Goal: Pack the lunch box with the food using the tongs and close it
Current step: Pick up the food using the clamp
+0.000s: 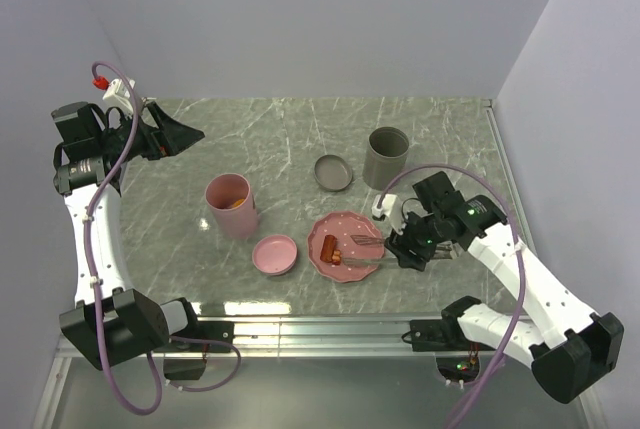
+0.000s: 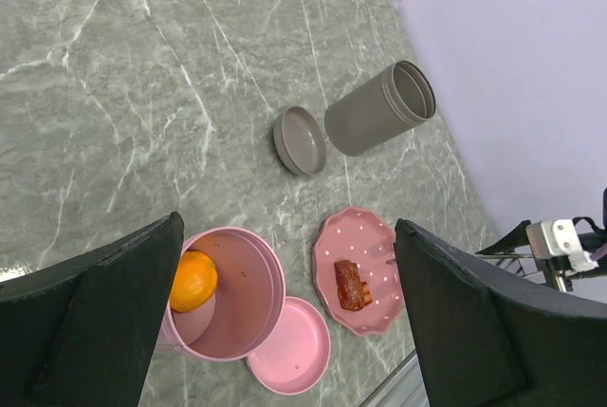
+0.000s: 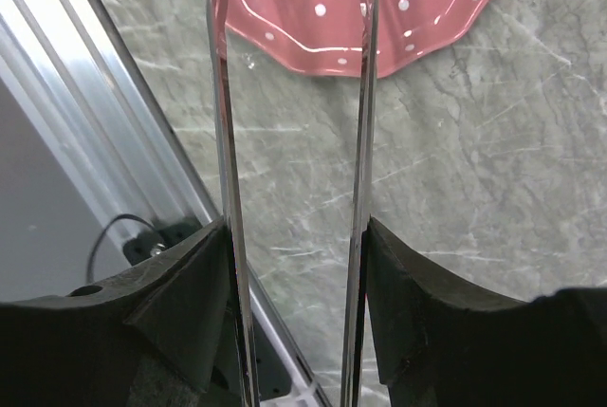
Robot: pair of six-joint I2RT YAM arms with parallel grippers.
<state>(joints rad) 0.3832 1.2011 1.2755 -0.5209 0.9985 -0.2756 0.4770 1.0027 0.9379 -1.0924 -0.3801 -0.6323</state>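
Observation:
The lunch box (image 1: pixel 232 205) (image 2: pixel 228 293) is a tall pink round tin standing open, with an orange fruit (image 2: pixel 193 281) inside. Its pink lid (image 1: pixel 275 254) (image 2: pixel 289 345) lies beside it. A reddish-brown sausage piece (image 1: pixel 331 246) (image 2: pixel 351 286) rests on the pink scalloped plate (image 1: pixel 350 224) (image 3: pixel 351 9). My right gripper (image 1: pixel 405 246) (image 3: pixel 296 236) is shut on the grey metal tongs (image 1: pixel 368 249) (image 3: pixel 223 141), whose two arms stand apart and reach over the plate. The tong tips are out of the right wrist view. My left gripper (image 1: pixel 185 136) (image 2: pixel 289 227) hangs open, high at the back left, holding nothing.
A grey round container (image 1: pixel 386 157) (image 2: pixel 379 108) stands open at the back right, its grey lid (image 1: pixel 333 172) (image 2: pixel 300 140) beside it. The table's metal front rail (image 1: pixel 320 327) runs close in front of the right gripper. White walls enclose the table on three sides.

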